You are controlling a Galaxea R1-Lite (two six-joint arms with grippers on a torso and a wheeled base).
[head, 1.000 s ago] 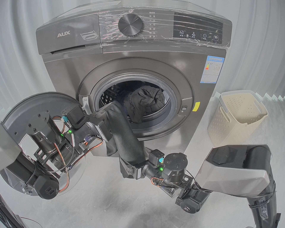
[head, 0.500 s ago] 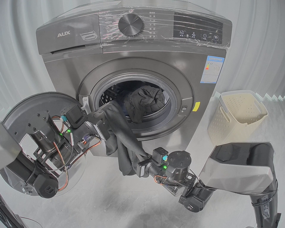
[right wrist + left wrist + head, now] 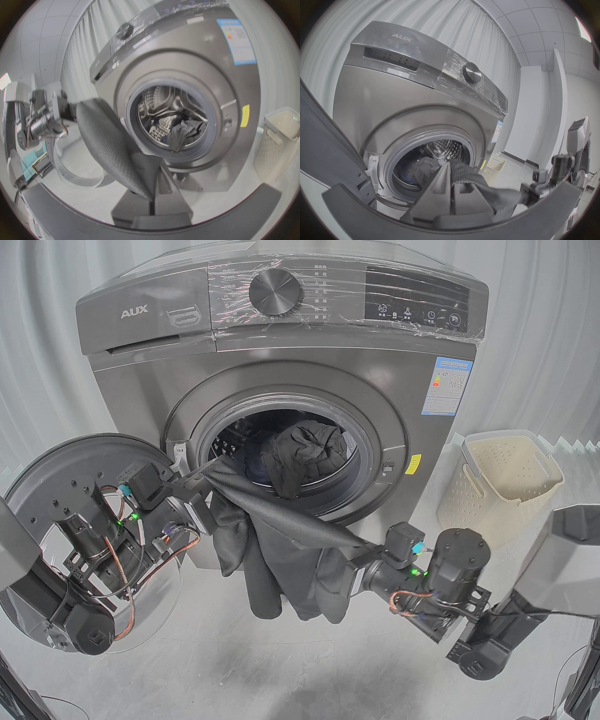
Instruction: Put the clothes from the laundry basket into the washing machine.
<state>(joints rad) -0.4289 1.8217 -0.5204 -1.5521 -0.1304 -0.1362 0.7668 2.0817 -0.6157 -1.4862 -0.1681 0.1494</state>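
washer (image 3: 131, 390): a grey front-loader that takes up the upper centre of the head view, with its round port open at frame centre.
door (image 3: 62, 462): swung wide open at the lower left of the frame, behind the left arm.
garment (image 3: 281, 530): a black, textured piece pulled out like a band. It runs from the port's left rim at mid-left down to a spot low and right of centre. Loose folds hang from its underside toward the floor (image 3: 219, 665). All of it is outside the drum (image 3: 224, 445).
left gripper (image 3: 211, 469): at the port's left edge, mid-left of the frame. Its fingers are pinched together on the garment's upper end, as the left wrist view also shows.
right gripper (image 3: 365, 552): low and right of centre, in front of the washer's lower panel. Its fingers are clamped on the garment's lower end.
clump (image 3: 304, 449): crumpled black cloth inside the drum, reaching just onto the port's lower seal at frame centre. A dark bluish patch behind it may be a second piece, but the drum is too dim to be sure.
basket (image 3: 478, 502): cream and perforated, on the floor at mid-right, just beside the washer's right side and well apart from both grippers.
dial (image 3: 274, 292): a round knob on the control panel at top centre.
label (image 3: 446, 385): a blue sticker at the upper right of the washer's front.
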